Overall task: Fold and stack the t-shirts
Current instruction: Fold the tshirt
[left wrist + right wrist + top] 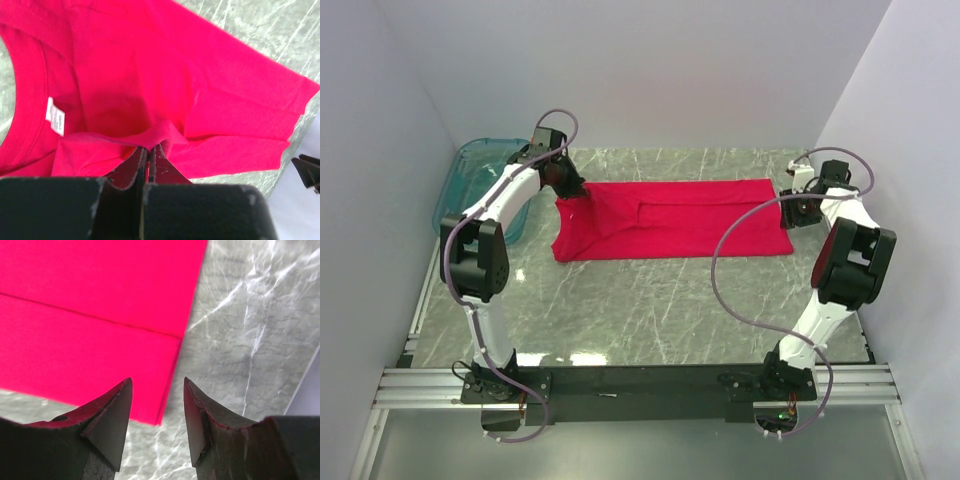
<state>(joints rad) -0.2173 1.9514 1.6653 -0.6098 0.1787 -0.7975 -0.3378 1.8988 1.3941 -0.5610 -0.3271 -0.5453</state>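
The bright red t-shirt (680, 218) lies folded lengthwise in a long band across the far middle of the table. My left gripper (563, 185) is at its left end, shut on a pinch of red cloth (159, 136) and lifting it. The neck opening and the white neck label (55, 116) show in the left wrist view. My right gripper (788, 207) hovers open and empty over the shirt's right end, its fingertips (125, 390) above the right edge.
A see-through teal tub (480, 185) stands at the far left by the wall, just behind my left arm. White walls close the table on three sides. Bare marble table (650, 300) lies in front of the shirt.
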